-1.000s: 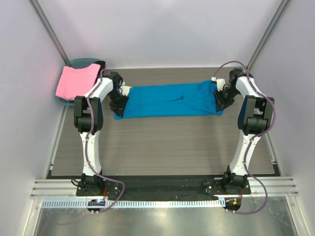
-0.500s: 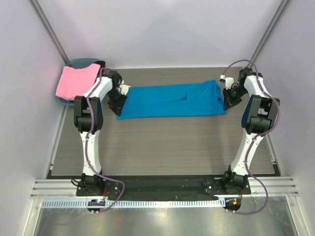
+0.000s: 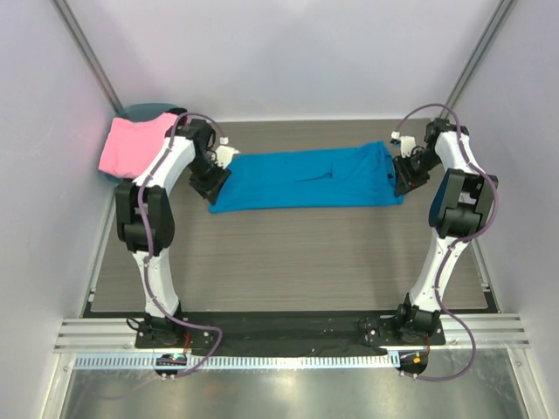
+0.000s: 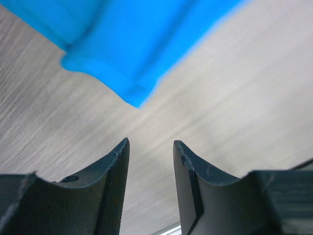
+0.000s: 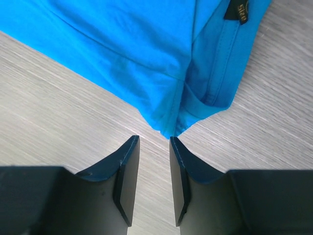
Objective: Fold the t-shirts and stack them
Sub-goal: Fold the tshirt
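Shows a bright blue t-shirt folded lengthwise into a long, flat band on a grey wood-grain table, stretched from one set of jaws to the other. From overhead, smooth cloth with one crease along its middle, slightly wider at the end by the right jaws.

At the left gripper, jaws parted to a moderate gap, gripping nothing, only bare table between the fingers. Just ahead of the fingertips and a little left of the gap, a rounded, hemmed corner of the blue cloth, blurred and clear of the fingers.

At the right gripper, jaws a narrow slit apart, likewise empty. Directly ahead of that slit, a pointed corner of the shirt, almost at the fingertips; cannot tell whether touching. Beyond it, stitched hems, overlapping layers, and a small dark label with gold lettering, ahead and to the right of the jaws.

Well off to the outer side of the left jaws, a pink t-shirt draped over a round teal basket.
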Available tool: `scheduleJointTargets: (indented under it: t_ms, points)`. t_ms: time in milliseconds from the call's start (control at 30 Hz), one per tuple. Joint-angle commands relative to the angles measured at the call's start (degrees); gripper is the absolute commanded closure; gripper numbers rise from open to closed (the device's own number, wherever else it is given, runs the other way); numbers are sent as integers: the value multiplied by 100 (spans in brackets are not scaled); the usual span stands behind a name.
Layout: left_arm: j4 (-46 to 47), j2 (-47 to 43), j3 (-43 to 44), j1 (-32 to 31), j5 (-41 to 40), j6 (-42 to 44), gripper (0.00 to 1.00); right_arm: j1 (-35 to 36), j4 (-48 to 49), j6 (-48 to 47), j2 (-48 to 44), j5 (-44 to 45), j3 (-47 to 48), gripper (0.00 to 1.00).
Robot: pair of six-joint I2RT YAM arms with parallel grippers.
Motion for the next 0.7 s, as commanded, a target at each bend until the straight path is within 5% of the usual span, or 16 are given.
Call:
scheduleJointTargets:
  t_ms: [0, 667]
  points:
    - [-22, -492, -599, -359, -144, 707, 58, 12, -93, 121, -549, -210, 379, 63]
    - [875, 693, -153, -527, -838, 707, 55, 108, -40, 210, -1120, -211, 3, 59]
